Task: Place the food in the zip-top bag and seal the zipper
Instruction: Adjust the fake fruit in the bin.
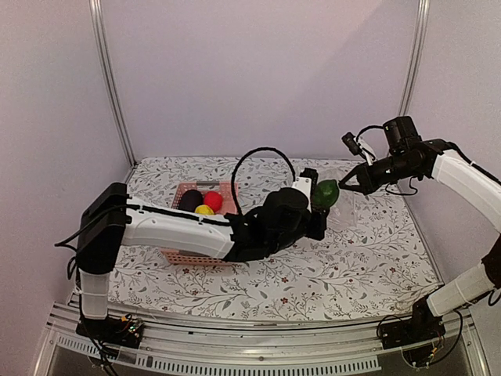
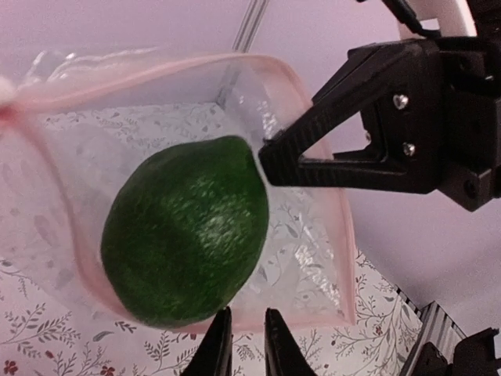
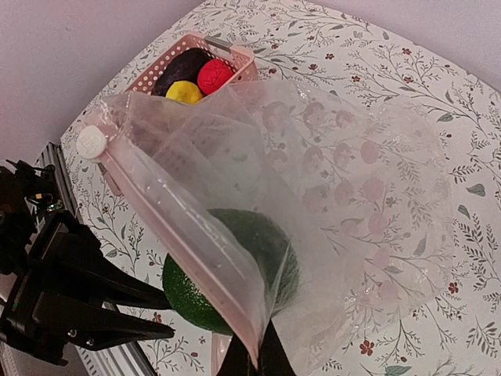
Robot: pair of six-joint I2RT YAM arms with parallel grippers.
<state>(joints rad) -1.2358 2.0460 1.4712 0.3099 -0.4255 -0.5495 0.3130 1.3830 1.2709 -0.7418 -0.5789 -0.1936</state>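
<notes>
Right end effector [image 2: 266, 163] is clenched on the zip-top bag [image 3: 352, 180], fingertips pinching the pink rim at the mouth and holding it up and open. And look inside that mouth: one green fruit [image 2: 184, 231], round and pebbly, sits partway in. It bulges against the clear film, just beside the right fingertips.

The zipper [image 3: 180, 227] runs as a pale pink strip along the mouth edge, unsealed, with a white slider [image 3: 91, 142] at the end away from the pinch.

Left end effector [image 2: 247, 315] comes at the bag from the opposite side, fingers narrowly apart. Its tips are right at the lower rim under the green fruit; whether they actually nip the film, I cannot tell.

Out past the bag's slider end, the pink basket [image 3: 239, 55] holds more food: a dark purple piece [image 3: 180, 69], a red ball [image 3: 214, 76] and a yellow ball [image 3: 185, 92], packed touching each other.

Beneath the bag lies the flowered desk [image 1: 352, 258], and its leafy print shows straight through the bag's crinkled, see-through body.
</notes>
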